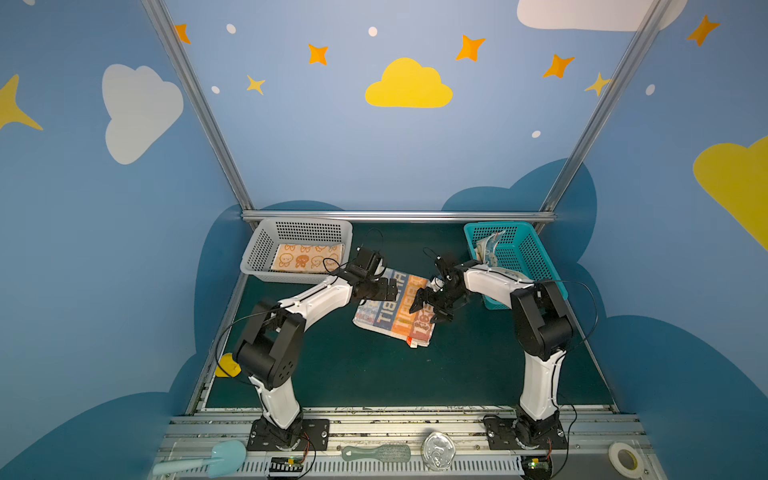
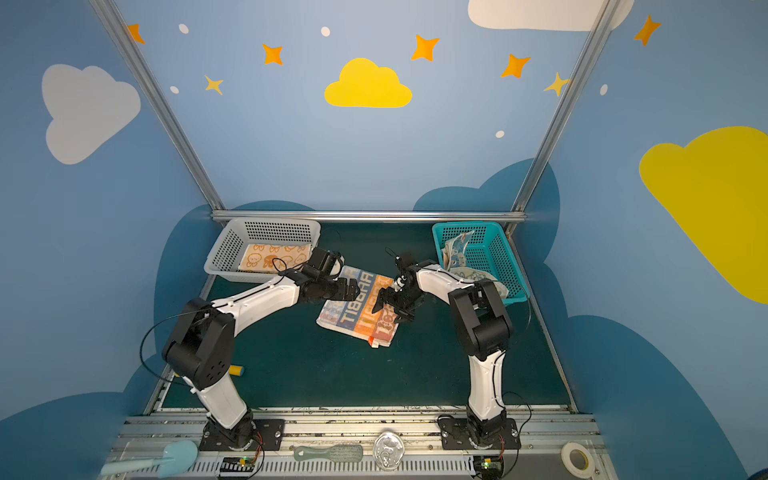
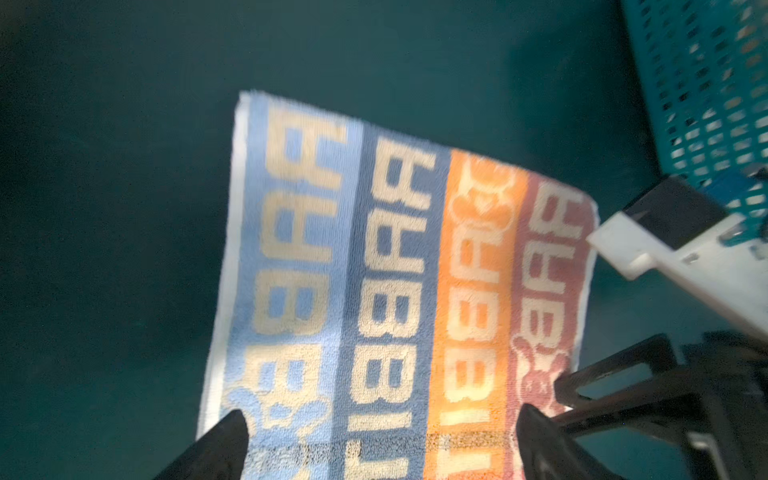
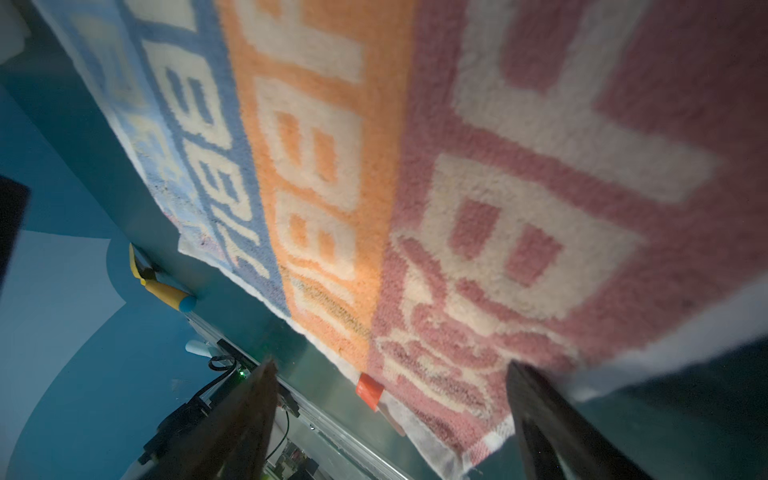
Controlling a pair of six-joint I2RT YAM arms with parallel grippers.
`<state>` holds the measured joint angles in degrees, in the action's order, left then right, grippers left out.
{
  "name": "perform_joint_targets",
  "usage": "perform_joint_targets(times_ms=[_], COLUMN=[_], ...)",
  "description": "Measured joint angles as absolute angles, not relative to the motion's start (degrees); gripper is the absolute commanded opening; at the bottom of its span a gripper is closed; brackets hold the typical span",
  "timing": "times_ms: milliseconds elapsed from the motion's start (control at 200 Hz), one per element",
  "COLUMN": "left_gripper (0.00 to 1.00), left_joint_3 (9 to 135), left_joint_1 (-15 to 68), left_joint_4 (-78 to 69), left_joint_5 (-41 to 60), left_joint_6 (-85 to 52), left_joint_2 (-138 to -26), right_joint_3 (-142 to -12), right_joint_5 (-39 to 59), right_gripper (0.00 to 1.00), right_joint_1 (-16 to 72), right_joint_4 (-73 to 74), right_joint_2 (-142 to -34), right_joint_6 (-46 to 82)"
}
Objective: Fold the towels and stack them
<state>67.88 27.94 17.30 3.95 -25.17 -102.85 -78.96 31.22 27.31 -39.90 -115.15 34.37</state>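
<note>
**A:** Where is the RABBIT towel (image 1: 390,316) lying?

**B:** It is lying folded on the green bench (image 1: 374,374), in the middle and nearer the camera than the two baskets. It is sitting at a slant, with stripes of pale blue, darker blue, orange and pink facing up. A small orange tag (image 4: 370,388) is sticking out at its near corner.

**A:** What is the left hand (image 3: 382,436) doing?

**B:** It is hovering over the far left part of that towel. Its jaws are standing wide apart and gripping nothing. In the left wrist view the cloth is showing flat beyond the two dark tips.

**A:** And the right hand (image 1: 428,311)?

**B:** It is hanging over the towel's right edge. Its jaws are also spread wide, with nothing between them. I cannot tell whether its tips are touching the cloth.

**A:** And the other towels?

**B:** The orange-bunny towel (image 1: 307,257) is lying flat in the grey basket (image 1: 259,251) at the far left of the bench. The blue-and-cream towel (image 1: 489,245) is sitting crumpled in the teal basket (image 1: 530,253) at the far right, with part of it leaning up against the basket wall.
</note>
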Motion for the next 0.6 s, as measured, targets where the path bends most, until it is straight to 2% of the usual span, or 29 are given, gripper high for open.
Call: perform_joint_targets(times_ms=[240, 446, 596], left_gripper=[1.0, 1.0, 1.0], left_joint_3=[62.13, 57.6, 54.68], left_joint_1=[28.69, 34.04, 37.58], left_joint_4=[13.67, 8.4, 11.0], left_joint_5=[7.38, 7.27, 6.7], left_joint_6=[-29.93, -34.63, -37.15], left_joint_2=[-104.16, -101.73, -97.17], right_joint_3=[-86.06, -90.11, -90.15], right_joint_5=[30.41, 27.55, 26.87], right_gripper=[0.87, 0.87, 0.88], right_joint_1=[25.04, 24.18, 23.59], right_joint_4=[-45.21, -50.48, -52.75], right_joint_2=[-119.55, -121.51, -121.03], right_joint_6=[30.13, 24.93, 22.06])
